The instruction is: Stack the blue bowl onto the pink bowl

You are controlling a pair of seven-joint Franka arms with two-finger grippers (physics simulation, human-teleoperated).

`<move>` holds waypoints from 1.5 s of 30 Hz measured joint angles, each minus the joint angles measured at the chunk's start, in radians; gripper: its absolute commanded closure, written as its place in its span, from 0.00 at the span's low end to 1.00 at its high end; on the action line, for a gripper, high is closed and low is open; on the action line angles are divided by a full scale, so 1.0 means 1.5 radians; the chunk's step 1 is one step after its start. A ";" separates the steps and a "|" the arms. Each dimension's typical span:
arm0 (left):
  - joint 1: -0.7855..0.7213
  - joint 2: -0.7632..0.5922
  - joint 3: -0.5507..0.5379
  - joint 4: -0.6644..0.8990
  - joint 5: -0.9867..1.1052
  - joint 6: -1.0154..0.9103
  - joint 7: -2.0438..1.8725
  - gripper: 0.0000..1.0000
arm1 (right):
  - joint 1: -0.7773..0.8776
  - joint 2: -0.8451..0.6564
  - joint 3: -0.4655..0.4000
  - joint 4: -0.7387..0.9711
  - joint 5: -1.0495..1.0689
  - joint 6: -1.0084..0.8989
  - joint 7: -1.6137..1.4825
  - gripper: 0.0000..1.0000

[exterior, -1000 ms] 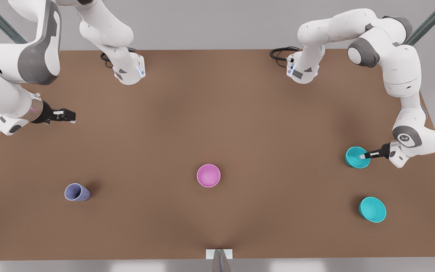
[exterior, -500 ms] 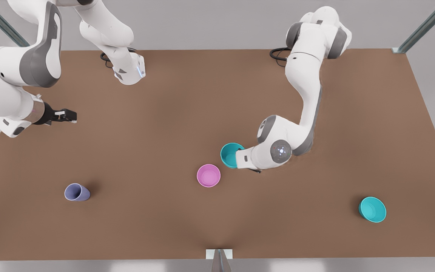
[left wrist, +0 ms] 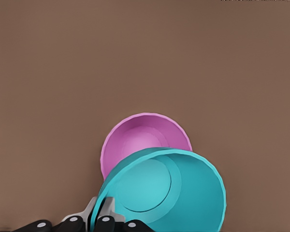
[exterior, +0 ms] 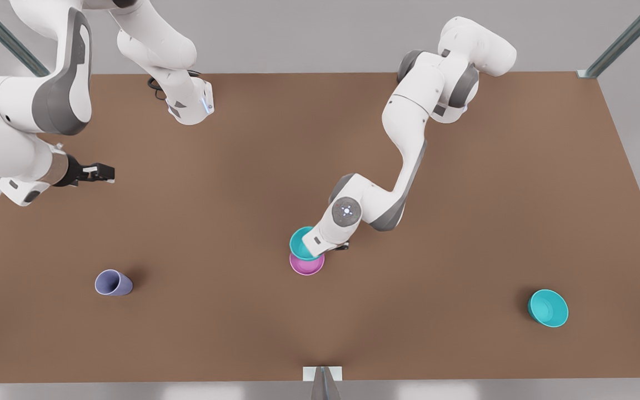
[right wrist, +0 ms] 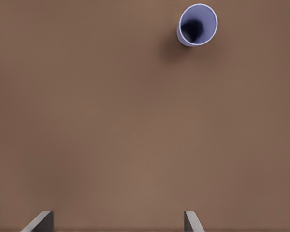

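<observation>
left pincer (left wrist: pixel 100 212) clamping blue bowl (left wrist: pixel 162 191), seemingly above pink bowl (left wrist: pixel 142 140) (offset)

— What sort of place is this?

— A simulated robot test cell, not a lived-in room. A bare brown desk (exterior: pixel 242 333) stands against plain grey surroundings.

— What shows it?

— Two white robot arms are mounted at the desk's far edge with cables at their bases, and slanted metal struts (exterior: pixel 625 39) rise at the corners. The surfaces look smooth and rendered.
</observation>
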 measured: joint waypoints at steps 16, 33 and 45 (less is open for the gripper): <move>0.009 0.005 -0.020 -0.006 -0.020 0.055 -0.211 0.79 | 0.000 0.006 0.000 -0.002 0.001 0.016 -0.007 0.00; 0.010 -0.078 0.035 -0.046 -0.036 -0.023 -0.259 0.00 | 0.001 0.011 0.000 -0.007 0.001 0.025 -0.010 0.00; 0.378 -0.583 -0.123 -0.247 0.148 -0.442 -0.068 0.00 | 0.003 0.005 0.000 -0.005 0.001 0.024 -0.011 0.00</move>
